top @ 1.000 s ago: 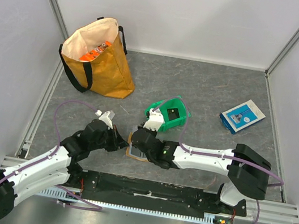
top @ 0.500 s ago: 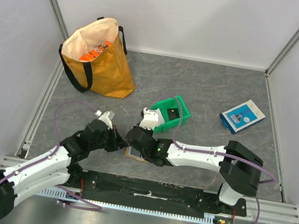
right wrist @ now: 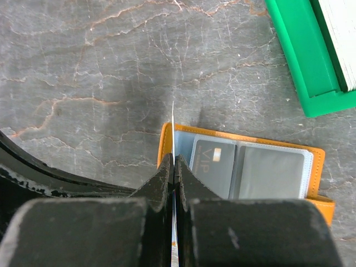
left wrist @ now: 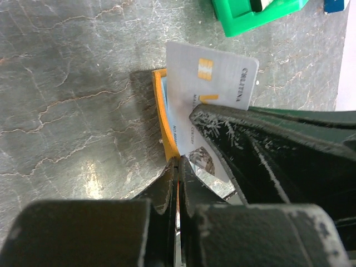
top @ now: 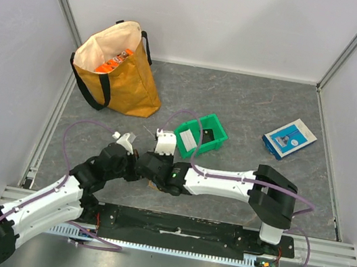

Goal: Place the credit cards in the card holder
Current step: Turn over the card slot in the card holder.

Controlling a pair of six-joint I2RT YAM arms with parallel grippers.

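The orange card holder (right wrist: 317, 161) lies open on the table, with a black VIP card (right wrist: 214, 158) in one of its clear pockets. My left gripper (left wrist: 178, 161) is shut on the holder's orange edge (left wrist: 161, 114). My right gripper (right wrist: 174, 161) is shut on a light grey credit card (left wrist: 214, 75) with a gold chip. It holds the card on edge at the holder's left end, where it shows as a thin white line (right wrist: 173, 125). In the top view both grippers, left (top: 133, 167) and right (top: 151, 171), meet over the holder and hide it.
A green plastic bin (top: 200, 136) stands just behind the grippers and also shows in the right wrist view (right wrist: 303, 61). An orange-yellow tote bag (top: 115, 68) is at the back left. A blue-and-white flat box (top: 290, 138) lies at the right.
My right gripper has moved slightly left with the grey card, still beside the left gripper at the holder's left end. The left arm has stayed put.
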